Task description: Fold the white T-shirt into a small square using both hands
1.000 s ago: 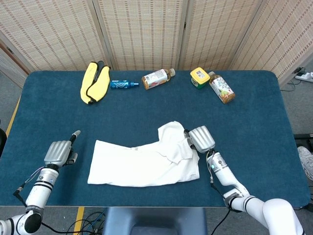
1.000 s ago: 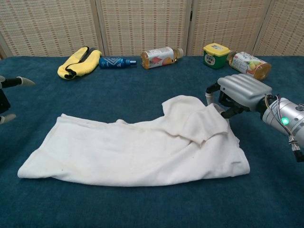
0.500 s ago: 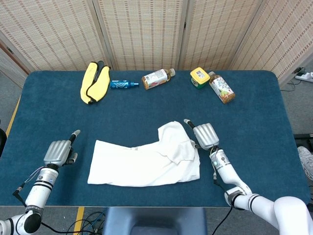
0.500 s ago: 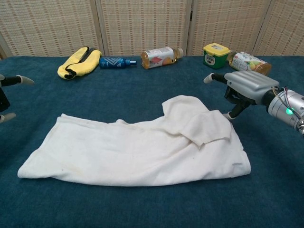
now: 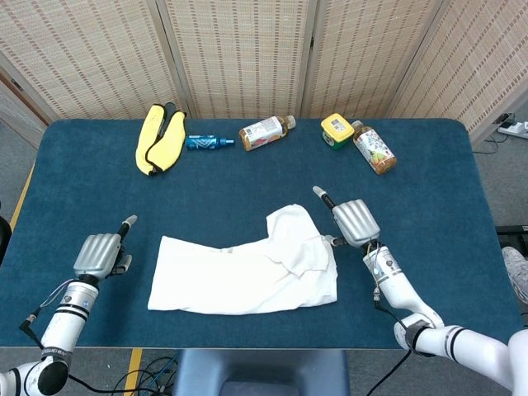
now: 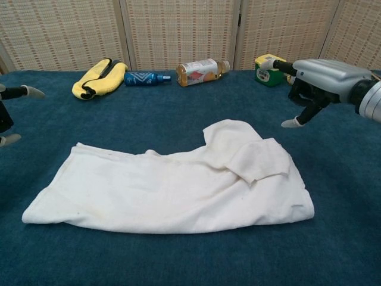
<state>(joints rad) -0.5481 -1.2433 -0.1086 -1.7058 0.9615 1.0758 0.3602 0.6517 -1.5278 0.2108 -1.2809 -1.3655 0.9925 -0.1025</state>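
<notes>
risk: uneven fold, judged likely. white t-shirt (image 5: 247, 268) lying in the lower centre of the head view as a long strip, with a loose flap doubled over at its right end. any grab there liable to take only the top layer and drag the flap askew. left end close to the nearer hand, so only a short reach needed, but the cloth liable to bunch or slide on the blue table (image 5: 429, 173) if pulled from one end only.

right hand (image 5: 355, 221) in the centre right of the head view, raised just beside the shirt's right end, apart from the cloth; spread, one finger pointing up-frame, others hanging loosely, nothing held.

left hand (image 5: 100, 255) in the lower left of the head view, off the shirt's left edge, not touching it. fingers mostly tucked beneath with one extended; empty, though exact spread hard to read, and only fingertips (image 6: 30, 92) visible at the chest view's left border.
</notes>
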